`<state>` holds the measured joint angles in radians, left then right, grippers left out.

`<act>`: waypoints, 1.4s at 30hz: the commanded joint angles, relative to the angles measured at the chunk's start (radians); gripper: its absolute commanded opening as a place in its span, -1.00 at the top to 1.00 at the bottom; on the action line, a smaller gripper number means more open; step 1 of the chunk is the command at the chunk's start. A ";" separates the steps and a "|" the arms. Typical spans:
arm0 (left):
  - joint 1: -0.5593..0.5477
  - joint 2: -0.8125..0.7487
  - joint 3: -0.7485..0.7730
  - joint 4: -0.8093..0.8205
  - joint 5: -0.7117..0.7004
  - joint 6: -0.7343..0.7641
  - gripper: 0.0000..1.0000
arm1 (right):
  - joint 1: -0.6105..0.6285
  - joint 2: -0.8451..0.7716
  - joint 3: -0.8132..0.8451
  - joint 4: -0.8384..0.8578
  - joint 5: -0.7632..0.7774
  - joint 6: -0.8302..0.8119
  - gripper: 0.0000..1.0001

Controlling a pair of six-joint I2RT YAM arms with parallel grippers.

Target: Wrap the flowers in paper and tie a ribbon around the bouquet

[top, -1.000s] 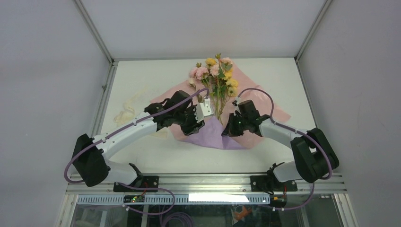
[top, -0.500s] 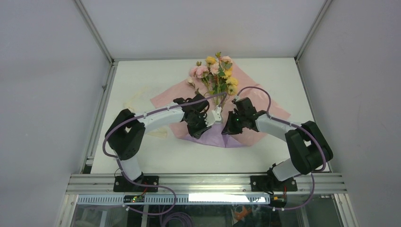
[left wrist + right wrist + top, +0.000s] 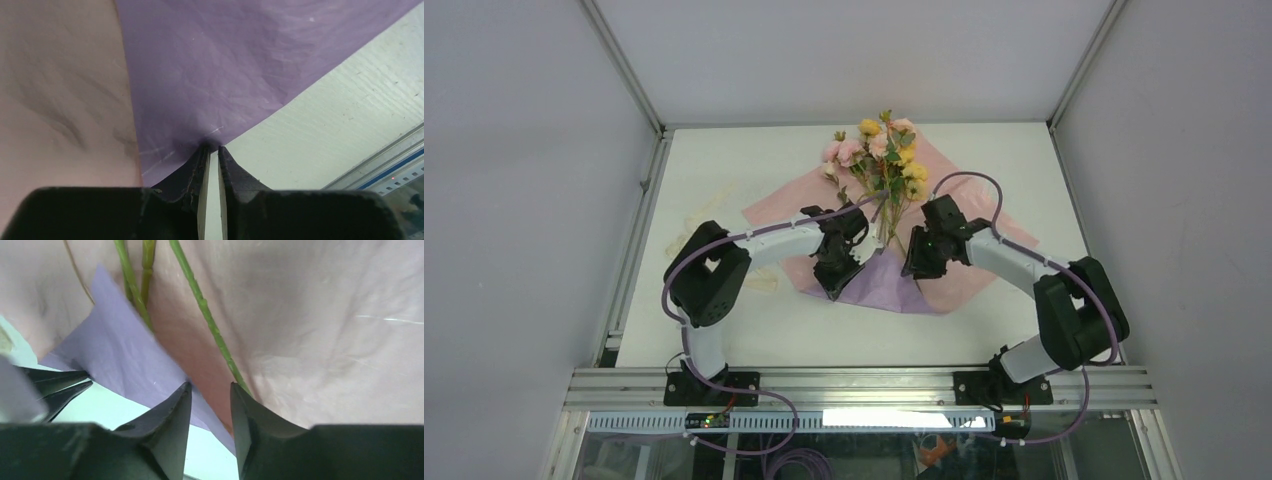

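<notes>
Two pincers at the wrapping step: left pincer (image 3: pixel 211 147) nipped narrow on the paper's (image 3: pixel 225 60) near purple flap, my right pincer (image 3: pixel 210 390) parted, empty, by the stems (image 3: pixel 202 300) mid-table; next, likely, draw flap across them.

No legible text, labels, brands, numbers or signs in any of the three views.
</notes>
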<state>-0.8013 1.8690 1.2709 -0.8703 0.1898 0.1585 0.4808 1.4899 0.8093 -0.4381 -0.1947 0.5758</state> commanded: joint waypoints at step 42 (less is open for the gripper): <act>0.039 0.029 0.047 -0.022 -0.097 -0.207 0.75 | -0.010 0.021 0.258 -0.151 0.205 0.086 0.83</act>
<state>-0.7769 1.9240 1.3083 -0.9173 0.1093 -0.0311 0.4831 1.6939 0.9813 -0.4290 -0.1699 0.7456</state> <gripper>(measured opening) 0.123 0.048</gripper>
